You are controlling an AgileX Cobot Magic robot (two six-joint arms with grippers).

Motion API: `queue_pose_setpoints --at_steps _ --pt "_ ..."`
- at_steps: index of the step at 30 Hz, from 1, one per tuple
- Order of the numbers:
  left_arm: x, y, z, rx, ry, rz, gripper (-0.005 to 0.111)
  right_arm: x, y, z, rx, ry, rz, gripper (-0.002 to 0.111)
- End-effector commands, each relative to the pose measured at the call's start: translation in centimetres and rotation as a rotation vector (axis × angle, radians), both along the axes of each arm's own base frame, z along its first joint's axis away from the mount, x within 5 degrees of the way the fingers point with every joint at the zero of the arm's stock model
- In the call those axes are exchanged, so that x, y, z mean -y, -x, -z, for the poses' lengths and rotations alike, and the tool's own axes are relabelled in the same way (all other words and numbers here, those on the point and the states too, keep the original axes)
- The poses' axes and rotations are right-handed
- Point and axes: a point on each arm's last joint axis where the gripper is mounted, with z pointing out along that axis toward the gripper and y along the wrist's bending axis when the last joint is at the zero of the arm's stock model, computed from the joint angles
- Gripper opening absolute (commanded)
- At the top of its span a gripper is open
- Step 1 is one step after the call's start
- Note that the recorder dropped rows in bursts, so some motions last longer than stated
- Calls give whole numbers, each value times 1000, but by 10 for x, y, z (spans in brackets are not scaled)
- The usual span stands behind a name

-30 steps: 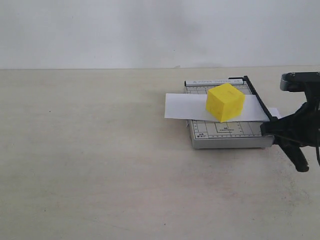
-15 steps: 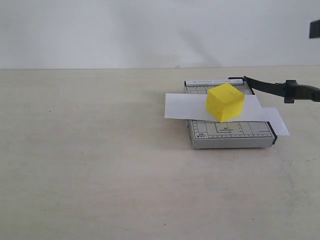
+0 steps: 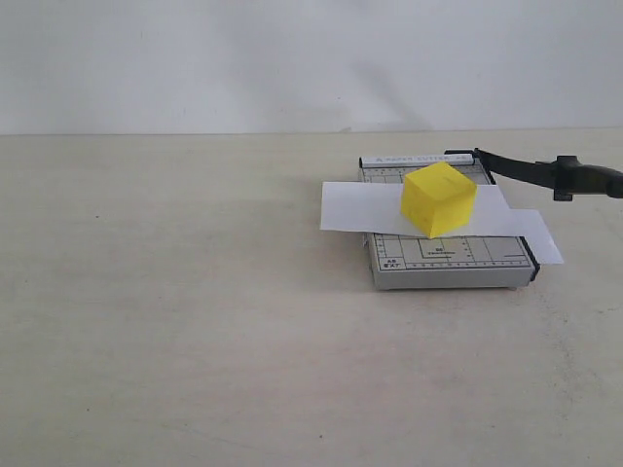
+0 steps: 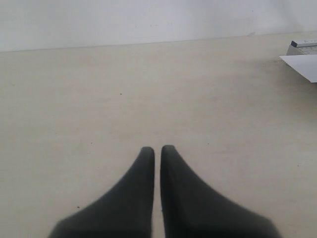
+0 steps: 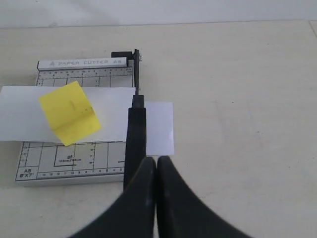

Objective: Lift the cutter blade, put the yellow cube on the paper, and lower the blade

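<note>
Wide open table (image 3: pixel 195 321) lies left of the cutter board (image 3: pixel 448 255) and in front of it, with lots of room to pass; the yellow cube (image 3: pixel 439 199) sits on the paper (image 3: pixel 350 207) and blocks the middle; the cutter blade (image 3: pixel 584 179) sticks up and out on the right, in the way there.

Left end effector (image 4: pixel 157 149) pinched closed over the table (image 4: pixel 99 89), paper (image 4: pixel 303 67) well apart.
</note>
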Motion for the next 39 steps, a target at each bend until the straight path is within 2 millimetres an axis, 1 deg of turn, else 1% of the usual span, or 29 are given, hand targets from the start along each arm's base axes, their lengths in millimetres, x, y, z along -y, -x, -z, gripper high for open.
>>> queue_pose_setpoints --at_steps 1,4,7,8,10,12,15,19,24,26,29,32,39 --pt "0 0 1 -7 12 -6 4 -2 2 -2 11 -57 4 0" --pt "0 0 1 -7 12 -6 4 -5 8 -12 118 -106 -17 0" --pt "0 0 1 -7 12 -6 4 -6 21 -25 349 -134 -43 0" --pt "0 0 1 -7 12 -6 4 -5 29 -28 454 -120 -56 0" --pt "0 0 1 -7 12 -6 4 -3 41 -31 573 -80 -77 0" --pt "0 0 1 -7 12 -6 4 -2 54 -24 628 -57 -85 0" --pt "0 0 1 -7 12 -6 4 -1 70 -2 586 -55 -86 0" --pt "0 0 1 -7 12 -6 4 1 88 34 508 -75 -77 0" --pt "0 0 1 -7 12 -6 4 3 111 65 574 -144 -51 0" --pt "0 0 1 -7 12 -6 4 4 116 78 578 -202 -29 0" --pt "0 0 1 -7 12 -6 4 4 119 95 539 -304 17 0" --pt "0 0 1 -7 12 -6 4 4 119 105 496 -384 58 0" --pt "0 0 1 -7 12 -6 4 4 119 110 465 -393 67 0"
